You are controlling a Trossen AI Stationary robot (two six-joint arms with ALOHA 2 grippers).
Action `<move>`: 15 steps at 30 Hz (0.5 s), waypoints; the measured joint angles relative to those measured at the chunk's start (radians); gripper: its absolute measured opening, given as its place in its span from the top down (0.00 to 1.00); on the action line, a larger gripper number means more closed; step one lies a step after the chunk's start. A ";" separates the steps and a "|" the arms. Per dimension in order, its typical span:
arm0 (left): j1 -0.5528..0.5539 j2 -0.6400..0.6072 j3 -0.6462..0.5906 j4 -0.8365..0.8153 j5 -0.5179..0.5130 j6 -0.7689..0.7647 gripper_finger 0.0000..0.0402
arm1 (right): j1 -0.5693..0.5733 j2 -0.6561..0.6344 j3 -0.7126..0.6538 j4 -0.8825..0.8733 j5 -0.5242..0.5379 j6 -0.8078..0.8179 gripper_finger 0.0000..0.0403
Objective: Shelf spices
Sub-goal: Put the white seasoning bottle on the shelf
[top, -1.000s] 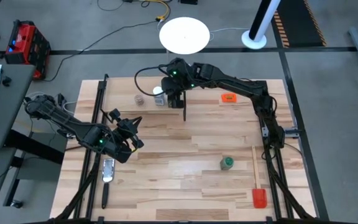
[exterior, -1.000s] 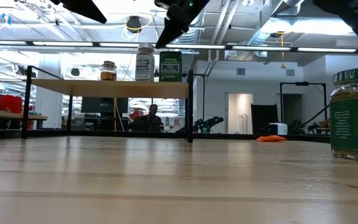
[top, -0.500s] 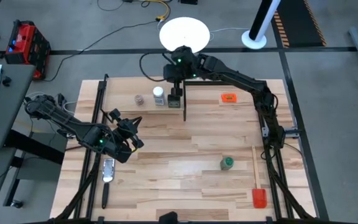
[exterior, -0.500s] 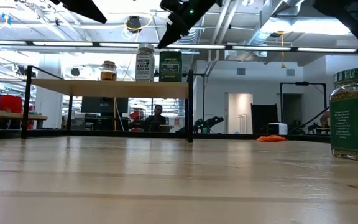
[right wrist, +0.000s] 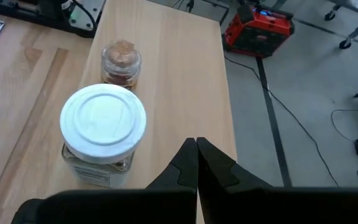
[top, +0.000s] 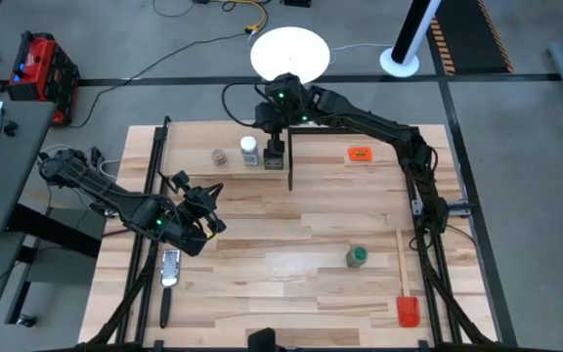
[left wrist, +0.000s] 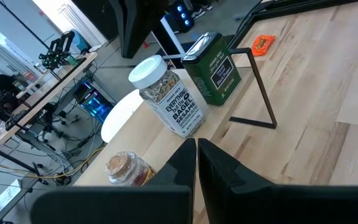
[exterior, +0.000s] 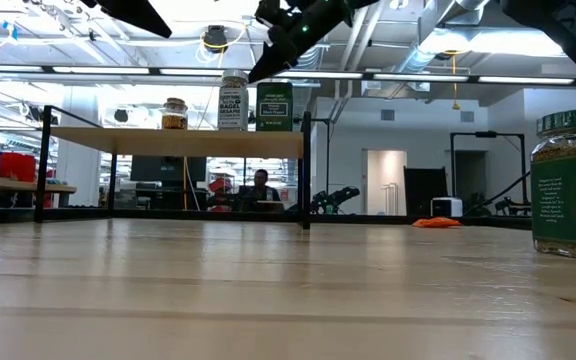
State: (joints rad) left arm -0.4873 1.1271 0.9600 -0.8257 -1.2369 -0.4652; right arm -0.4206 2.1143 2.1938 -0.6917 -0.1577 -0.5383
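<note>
The pale wooden worktop (top: 291, 235) carries the shelf (top: 225, 156), a long light-wood plank on a thin black metal frame, standing along its far edge. Three of the four spices already stand on the plank in a row: a dark green, cube-like tin (exterior: 274, 107) at the end post, a clear jar with a white lid (exterior: 233, 102) just beside it, and a small brownish cork-topped jar (exterior: 174, 113) further along.

Over the last second the right hand (top: 280, 115) has lifted off that row and drawn back beyond the tin; it now hangs above the shelf's end with its fingers pressed together and nothing between them. I read that as the tin's placement being finished and let go.

The left hand (top: 200, 217) has stayed parked high over the near-left of the worktop, fingers closed and empty.

That leaves the green-lidded glass jar (top: 357, 256), upright on the worktop well apart from the shelf, as the likely last pick.
</note>
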 joint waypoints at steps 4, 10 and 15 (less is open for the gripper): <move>0.000 0.000 0.000 0.000 0.000 0.000 0.99 | -0.001 0.000 -0.009 0.004 -0.003 0.006 1.00; 0.000 0.000 0.000 0.000 0.000 0.000 0.99 | 0.007 0.000 -0.009 0.004 -0.013 0.007 1.00; 0.000 0.000 0.000 0.000 0.000 -0.001 0.99 | 0.022 0.000 -0.009 0.000 -0.032 0.005 1.00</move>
State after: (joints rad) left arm -0.4873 1.1271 0.9600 -0.8261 -1.2369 -0.4660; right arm -0.3990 2.1143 2.1845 -0.6918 -0.1894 -0.5335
